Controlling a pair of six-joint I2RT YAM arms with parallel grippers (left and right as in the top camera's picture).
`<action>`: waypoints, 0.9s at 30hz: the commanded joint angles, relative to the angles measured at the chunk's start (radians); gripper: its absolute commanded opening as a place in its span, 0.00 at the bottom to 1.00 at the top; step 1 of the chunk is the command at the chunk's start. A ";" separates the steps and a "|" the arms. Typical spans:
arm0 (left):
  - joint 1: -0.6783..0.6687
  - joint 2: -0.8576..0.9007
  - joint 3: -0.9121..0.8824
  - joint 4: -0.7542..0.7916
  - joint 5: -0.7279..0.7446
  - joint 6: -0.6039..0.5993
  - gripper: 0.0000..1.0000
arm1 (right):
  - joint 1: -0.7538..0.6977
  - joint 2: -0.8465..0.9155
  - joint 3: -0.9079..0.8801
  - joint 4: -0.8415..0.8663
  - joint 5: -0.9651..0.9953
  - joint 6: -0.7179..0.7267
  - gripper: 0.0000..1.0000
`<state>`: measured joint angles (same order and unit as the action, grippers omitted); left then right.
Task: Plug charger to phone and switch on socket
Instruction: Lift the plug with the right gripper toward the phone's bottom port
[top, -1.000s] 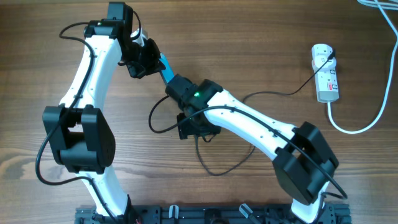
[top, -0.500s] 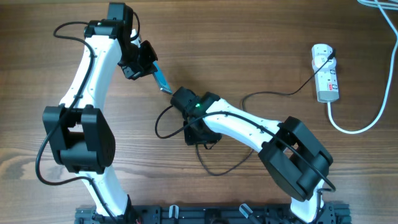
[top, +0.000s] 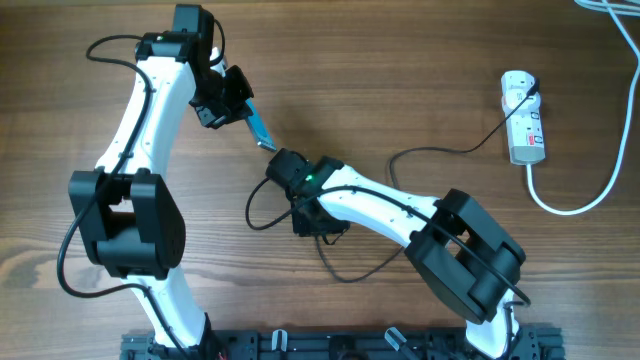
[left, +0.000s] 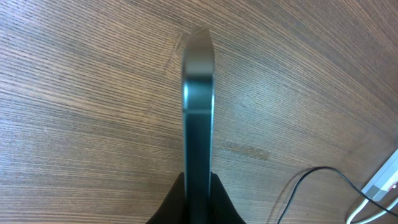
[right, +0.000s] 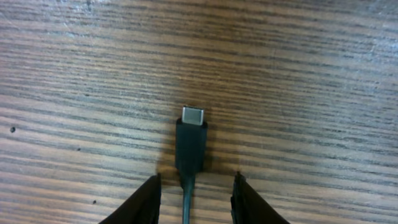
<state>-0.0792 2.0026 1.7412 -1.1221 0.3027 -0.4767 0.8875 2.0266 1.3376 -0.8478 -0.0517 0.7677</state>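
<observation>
My left gripper (top: 228, 100) is shut on the teal phone (top: 258, 126) and holds it off the table, tilted towards the right arm. In the left wrist view the phone (left: 198, 118) shows edge-on between the fingers (left: 198, 202). My right gripper (top: 279, 163) is open just below the phone's lower end. The charger's metal-tipped connector (right: 191, 144) lies on the wood between its fingers (right: 196, 193), untouched. The black cable (top: 352, 268) loops under the right arm and runs to the white socket (top: 523, 125), where its black plug (top: 531, 96) sits.
The socket's thick white cord (top: 590, 195) curves along the table's right side and off the top right corner. The right arm's white links (top: 390, 205) lie across the table's middle over the cable loops. Black mounts run along the front edge (top: 330, 345).
The left gripper shifted the phone slightly left, then held still. The right gripper drew back down from the phone, and the cable loop beside it moved along.
</observation>
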 joint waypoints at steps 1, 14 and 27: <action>-0.001 -0.030 0.017 -0.001 -0.005 -0.010 0.04 | 0.002 0.048 -0.004 0.003 0.021 0.021 0.36; -0.001 -0.030 0.017 -0.001 -0.005 -0.010 0.04 | 0.002 0.050 -0.004 0.006 -0.010 0.047 0.18; -0.001 -0.030 0.017 -0.008 -0.005 -0.010 0.04 | 0.002 0.050 -0.004 0.017 -0.002 0.047 0.20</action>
<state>-0.0792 2.0026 1.7412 -1.1259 0.2996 -0.4767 0.8875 2.0293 1.3376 -0.8394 -0.0547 0.8104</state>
